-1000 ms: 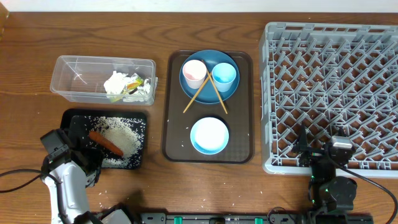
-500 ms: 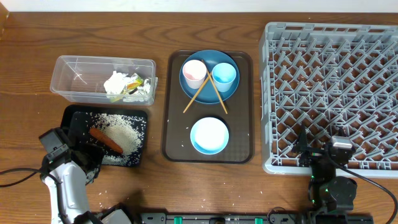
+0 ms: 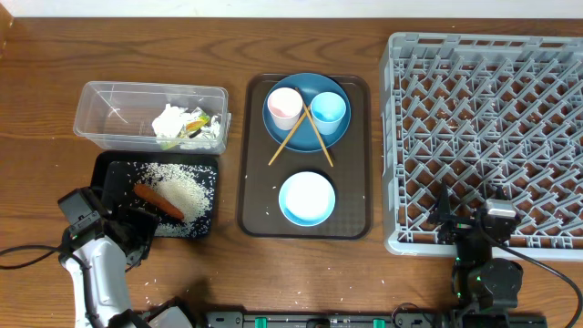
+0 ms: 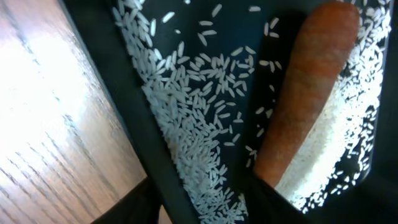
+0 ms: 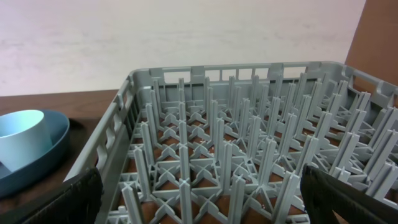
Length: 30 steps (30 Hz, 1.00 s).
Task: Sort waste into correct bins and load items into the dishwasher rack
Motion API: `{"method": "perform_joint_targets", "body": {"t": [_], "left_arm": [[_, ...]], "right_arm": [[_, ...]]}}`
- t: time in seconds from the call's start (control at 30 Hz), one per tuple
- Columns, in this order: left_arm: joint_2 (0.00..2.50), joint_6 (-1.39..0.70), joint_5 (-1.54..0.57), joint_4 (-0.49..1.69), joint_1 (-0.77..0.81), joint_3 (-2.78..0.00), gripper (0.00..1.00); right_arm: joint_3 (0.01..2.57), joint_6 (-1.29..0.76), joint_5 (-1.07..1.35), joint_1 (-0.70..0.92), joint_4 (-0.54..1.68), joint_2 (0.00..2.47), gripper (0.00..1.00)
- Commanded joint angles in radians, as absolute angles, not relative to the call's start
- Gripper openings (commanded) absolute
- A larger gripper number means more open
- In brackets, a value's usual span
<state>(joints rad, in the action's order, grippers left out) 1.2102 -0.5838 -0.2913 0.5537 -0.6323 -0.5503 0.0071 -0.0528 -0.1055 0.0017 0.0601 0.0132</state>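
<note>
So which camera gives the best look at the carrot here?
The left wrist view. The carrot fills much of the frame with its surface clear, lying among rice in the black tray, though its lower end is out of sight. The overhead view shows it whole but small. The right wrist view misses it.

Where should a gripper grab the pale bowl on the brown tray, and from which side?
Probably its rim, from straight above: the bowl sits upright, mouth up, so one finger fits inside, one outside. Take the near edge, farthest from the blue plate and chopsticks.
</note>
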Motion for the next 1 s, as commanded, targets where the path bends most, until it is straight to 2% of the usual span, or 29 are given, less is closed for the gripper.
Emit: {"method": "perform_joint_targets", "body": {"t": [0.0,0.07,0.37,0.53,0.73,0.97], "left_arm": [[1.214,-0.577,-0.305,0.559,-0.636,-0.553,0.59],[1.214,-0.576,-0.295,0.56,-0.636,-0.556,0.68],[1.167,-0.528,-0.295,0.666,-0.636,-0.652,0.78],[1.097,-0.511,-0.323,0.748,-0.635,-0.717,0.79],[1.042,-0.386,-0.547,0.768,-0.618,-0.763,0.78],[1.037,-0.37,-0.595,0.769,-0.429,-0.799,0.78]], "right_arm": [[0.005,-0.067,-0.112,0.016,0.063,0.015,0.99],[0.005,-0.067,-0.112,0.016,0.063,0.015,0.99],[0.005,-0.067,-0.112,0.016,0.063,0.015,0.99],[0.005,-0.067,-0.112,0.016,0.063,0.015,0.99],[0.005,-0.067,-0.112,0.016,0.063,0.015,0.99],[0.005,-0.067,-0.112,0.016,0.063,0.015,0.99]]}}
